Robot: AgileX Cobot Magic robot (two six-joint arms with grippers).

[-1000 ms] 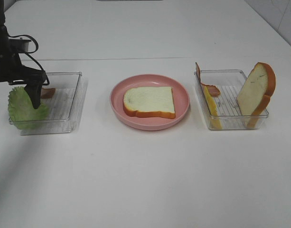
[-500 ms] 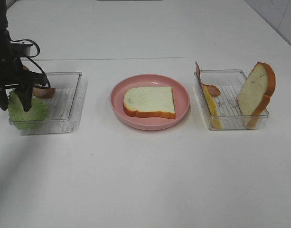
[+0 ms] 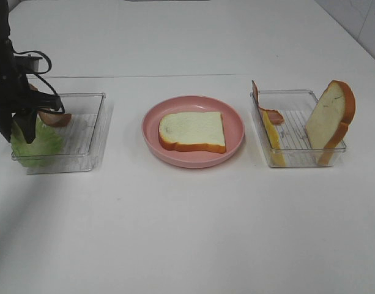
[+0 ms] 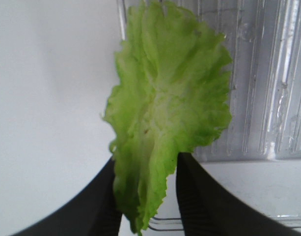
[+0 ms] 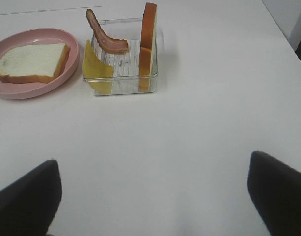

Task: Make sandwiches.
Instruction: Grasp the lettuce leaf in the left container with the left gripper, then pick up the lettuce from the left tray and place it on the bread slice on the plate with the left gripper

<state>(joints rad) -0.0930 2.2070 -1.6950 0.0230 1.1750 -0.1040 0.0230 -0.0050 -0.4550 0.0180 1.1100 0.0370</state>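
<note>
A green lettuce leaf (image 3: 37, 146) lies at the left end of the left clear tray (image 3: 83, 138). My left gripper (image 3: 19, 131) reaches down onto it. In the left wrist view both black fingers (image 4: 98, 206) press the leaf's (image 4: 165, 113) lower end between them. One bread slice (image 3: 192, 130) lies flat on the pink plate (image 3: 193, 160). A second bread slice (image 3: 330, 116) leans upright in the right tray (image 3: 297, 150), beside a yellow cheese slice (image 3: 273, 138) and a bacon strip (image 3: 270, 112). My right gripper (image 5: 155, 196) hangs open above bare table, out of the exterior view.
Another bacon piece (image 3: 54, 118) rests in the left tray just behind the left gripper. A cable loops off the left arm (image 3: 34, 58). The right wrist view shows the plate (image 5: 22, 91) and right tray (image 5: 123, 83) far ahead of the open fingers.
The left gripper's fingers have closed in on the lettuce leaf and the arm has shifted slightly down. The plate, the right tray and its food have not moved.
</note>
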